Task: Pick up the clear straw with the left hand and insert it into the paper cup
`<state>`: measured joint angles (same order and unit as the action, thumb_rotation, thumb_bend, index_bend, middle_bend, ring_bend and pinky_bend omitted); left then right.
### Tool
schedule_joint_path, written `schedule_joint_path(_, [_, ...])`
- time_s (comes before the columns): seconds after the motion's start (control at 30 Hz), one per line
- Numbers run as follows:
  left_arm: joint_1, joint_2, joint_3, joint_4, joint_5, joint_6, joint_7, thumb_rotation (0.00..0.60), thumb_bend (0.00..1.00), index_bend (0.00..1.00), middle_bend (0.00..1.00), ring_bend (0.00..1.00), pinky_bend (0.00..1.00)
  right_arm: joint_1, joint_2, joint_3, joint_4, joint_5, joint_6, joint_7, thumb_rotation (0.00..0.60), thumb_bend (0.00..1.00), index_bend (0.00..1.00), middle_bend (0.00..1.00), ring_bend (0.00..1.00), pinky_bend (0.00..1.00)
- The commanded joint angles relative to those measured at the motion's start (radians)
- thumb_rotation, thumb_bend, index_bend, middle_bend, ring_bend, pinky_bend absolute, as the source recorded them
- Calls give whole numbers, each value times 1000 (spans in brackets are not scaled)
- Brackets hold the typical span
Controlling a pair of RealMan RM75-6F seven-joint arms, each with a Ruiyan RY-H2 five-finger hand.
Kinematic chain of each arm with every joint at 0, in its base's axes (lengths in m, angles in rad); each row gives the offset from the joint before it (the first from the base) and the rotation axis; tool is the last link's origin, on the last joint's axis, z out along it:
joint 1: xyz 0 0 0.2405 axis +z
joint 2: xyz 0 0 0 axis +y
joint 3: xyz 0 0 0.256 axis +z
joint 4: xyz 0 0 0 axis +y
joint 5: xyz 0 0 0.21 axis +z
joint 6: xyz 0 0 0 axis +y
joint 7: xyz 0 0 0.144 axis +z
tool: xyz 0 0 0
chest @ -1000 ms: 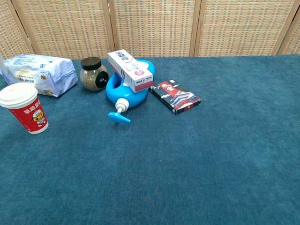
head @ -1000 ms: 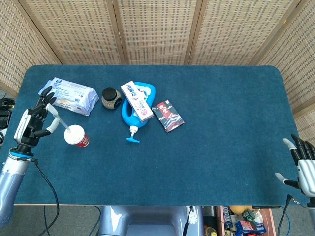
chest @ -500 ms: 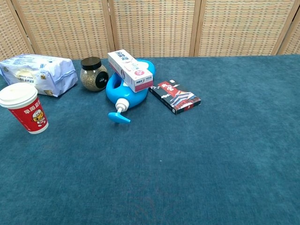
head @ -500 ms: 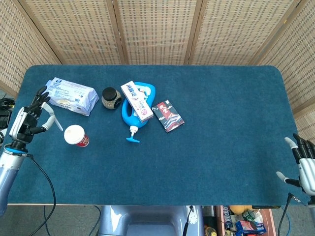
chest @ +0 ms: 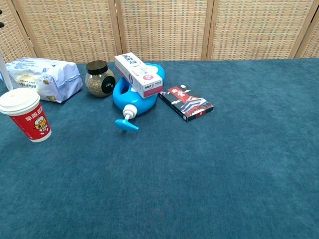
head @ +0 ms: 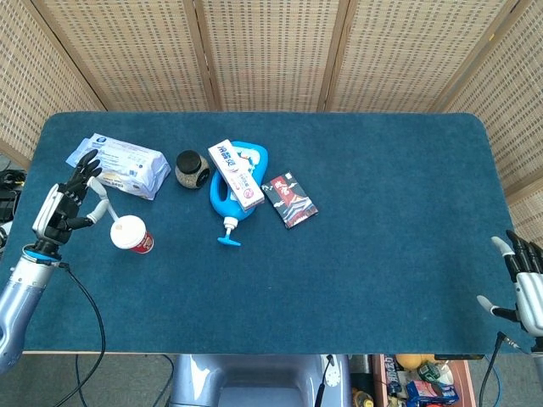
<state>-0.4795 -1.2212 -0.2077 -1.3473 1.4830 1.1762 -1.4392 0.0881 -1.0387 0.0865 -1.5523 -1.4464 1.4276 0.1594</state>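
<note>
The left hand (head: 68,206) has swung back toward the cup (head: 131,233), pinching the straw (head: 103,206) tilted so its tip meets the lid.

The rectangular table covered in dark blue carpet (head: 382,220) carries six items near its left end: a red paper cup with a white lid (head: 131,234), a pale blue plastic packet (head: 123,166), a small glass jar with a black lid (head: 192,169), a blue pump bottle lying flat (head: 231,193) with a white-and-pink carton (head: 237,175) resting on it, and a black-and-red flat box (head: 290,200).
</note>
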Motion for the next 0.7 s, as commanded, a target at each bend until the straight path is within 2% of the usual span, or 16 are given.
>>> schedule_joint_path(0.03, [1,-6,8,10,1,-2,-12,600,413,583,0,0,0,-1,1,1,0,1,0,2,600,0,0,0,0,0])
schedule_joint_path(0.7, [-8,-36,19,55,-12,4,-5,600,413,583,0,0,0,-2,2,1,5,3,-3,10,600,0,0,0,0,0])
